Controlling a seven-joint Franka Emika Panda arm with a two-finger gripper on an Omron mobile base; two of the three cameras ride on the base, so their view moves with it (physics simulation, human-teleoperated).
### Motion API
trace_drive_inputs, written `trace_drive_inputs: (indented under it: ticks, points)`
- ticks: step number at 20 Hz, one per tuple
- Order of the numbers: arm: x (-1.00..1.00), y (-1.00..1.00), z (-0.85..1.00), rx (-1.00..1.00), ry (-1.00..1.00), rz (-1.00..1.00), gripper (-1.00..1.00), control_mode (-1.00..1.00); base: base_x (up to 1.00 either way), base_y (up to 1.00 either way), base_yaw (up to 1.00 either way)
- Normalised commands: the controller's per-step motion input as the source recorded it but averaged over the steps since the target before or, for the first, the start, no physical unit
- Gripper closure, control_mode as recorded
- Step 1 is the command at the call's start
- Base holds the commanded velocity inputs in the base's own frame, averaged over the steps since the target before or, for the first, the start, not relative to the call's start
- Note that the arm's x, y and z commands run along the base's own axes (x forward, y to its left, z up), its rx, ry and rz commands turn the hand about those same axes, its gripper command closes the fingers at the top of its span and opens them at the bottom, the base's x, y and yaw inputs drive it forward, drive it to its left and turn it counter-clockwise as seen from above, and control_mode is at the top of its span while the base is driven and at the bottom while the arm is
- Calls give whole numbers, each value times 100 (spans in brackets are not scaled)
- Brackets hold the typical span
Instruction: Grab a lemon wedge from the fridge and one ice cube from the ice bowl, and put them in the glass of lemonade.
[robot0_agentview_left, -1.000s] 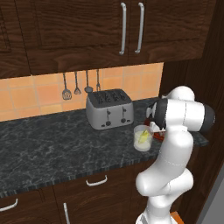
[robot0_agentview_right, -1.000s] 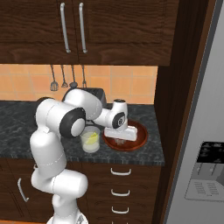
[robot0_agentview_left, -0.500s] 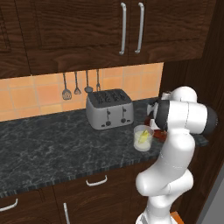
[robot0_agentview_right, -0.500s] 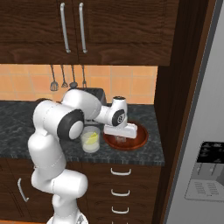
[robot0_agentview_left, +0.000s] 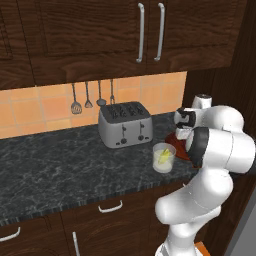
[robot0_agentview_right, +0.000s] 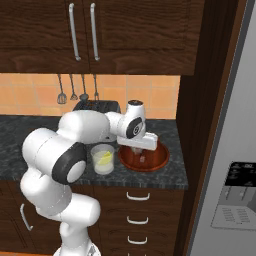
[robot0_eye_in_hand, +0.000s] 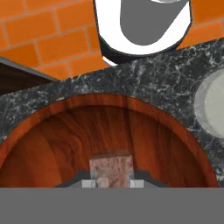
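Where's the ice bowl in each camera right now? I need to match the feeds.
Left base view: ice bowl at right of centre, mostly behind the arm, right of the glass of lemonade.
Right base view: centre, right of the glass.
Hand view: lower half.
Shared landmark: the glass.

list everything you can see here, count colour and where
ice bowl: 1, reddish-brown, counter's right end
ice cube: 1, pale pinkish, between the gripper's fingertips over the bowl
glass of lemonade: 1, clear, left of bowl
lemon wedge: 1, yellow, in the glass
toaster: 1, silver, by the wall
utensils: 4, grey, hanging on tiles
fridge: 1, grey, far right
gripper: 1, dark tips, shut on the cube
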Motion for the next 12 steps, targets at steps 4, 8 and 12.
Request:
trace_drive_inputs:
  ticks: [4, 8, 12]
  points:
    - [-26, 26, 43, -1, -13, 0, 100, -100, 0, 0, 0]
    - [-43, 32, 31, -10, -13, 0, 100, -100, 0, 0, 0]
    - [-53, 28, 25, -19, -9, 0, 100, -100, 0, 0, 0]
